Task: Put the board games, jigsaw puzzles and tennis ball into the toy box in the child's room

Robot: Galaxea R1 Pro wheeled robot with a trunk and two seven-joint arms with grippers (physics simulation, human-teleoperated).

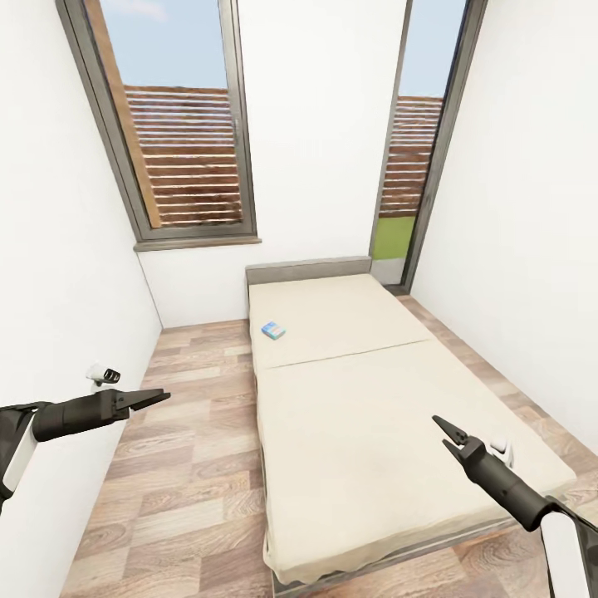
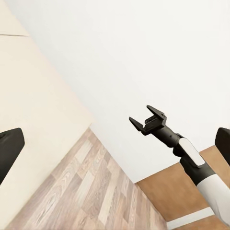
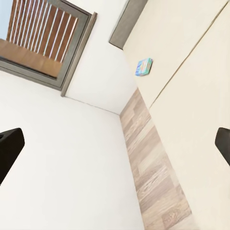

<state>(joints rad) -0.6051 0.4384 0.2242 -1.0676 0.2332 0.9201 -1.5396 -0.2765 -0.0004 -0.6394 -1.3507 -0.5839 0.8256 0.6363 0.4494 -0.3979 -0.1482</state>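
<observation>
Small blue board game point(image 1: 273, 330) lies far up the bed point(image 1: 399, 432), nearer left gripper point(image 1: 158, 397); both jaws spread, empty.

We can read no text, label, brand or number anywhere in these pictures. The small blue board game point(image 1: 273, 330) lying near the left edge of the bed point(image 1: 399, 465), toward the headboard end, has a printed face, but it is too small and blurred for us to make out any words on it.
</observation>
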